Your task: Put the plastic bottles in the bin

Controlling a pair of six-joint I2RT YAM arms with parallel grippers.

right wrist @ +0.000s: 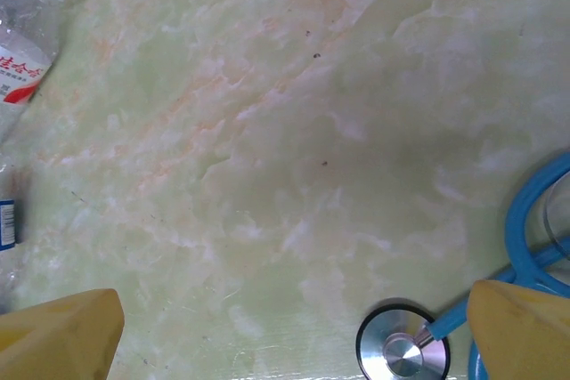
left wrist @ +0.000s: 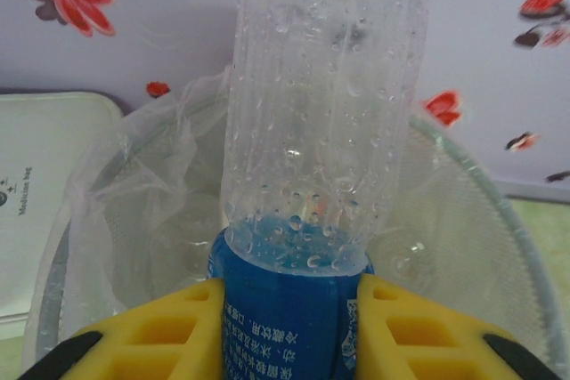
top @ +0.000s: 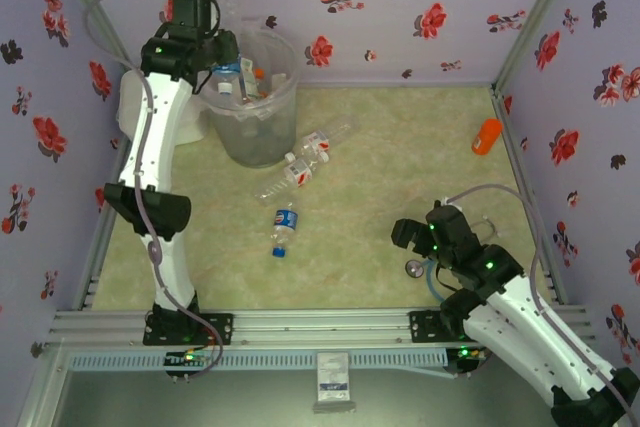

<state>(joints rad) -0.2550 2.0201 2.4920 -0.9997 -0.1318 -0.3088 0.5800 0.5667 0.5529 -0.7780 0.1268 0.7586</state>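
Left wrist view: gripping a blue-labelled bottle (left wrist: pixel 321 131) in the left claw (left wrist: pixel 289 322), squeezing the label from both sides with the yellow fingers (left wrist: pixel 169 340). Holding its clear, droplet-beaded body pointing away from the lens, above the bag-lined mouth of the bin (left wrist: pixel 503 198). Showing a white lidded box (left wrist: pixel 44 193) just left of the bin.

Top external view: stretching the left arm out to the far-left part of the counter (top: pixel 400 177), hanging over the bin's far-left rim. Showing several bottles inside the bin (top: pixel 255 82), a white cap and an orange cap among them. Leaving three more lying on their sides on the counter: a far red-white bottle (top: pixel 322 140) just right of the bin, a near red-white bottle (top: pixel 295 175) close beside it, and a blue-capped bottle (top: pixel 285 230) nearer the arm bases, apart from the other two. Showing an orange bottle-shaped object (top: pixel 487 135) far right, near the wall.

Right wrist view: holding the right claw (right wrist: pixel 289 344) spread wide, gripping nothing, with bare counter between its yellow fingertips. Showing a stethoscope (right wrist: pixel 403 355) with blue tubing lying on the counter just beside the right-hand fingertip, and a white-capped bottle (right wrist: pixel 27 24) with a red-white label at the upper-left corner, well apart from the claw.
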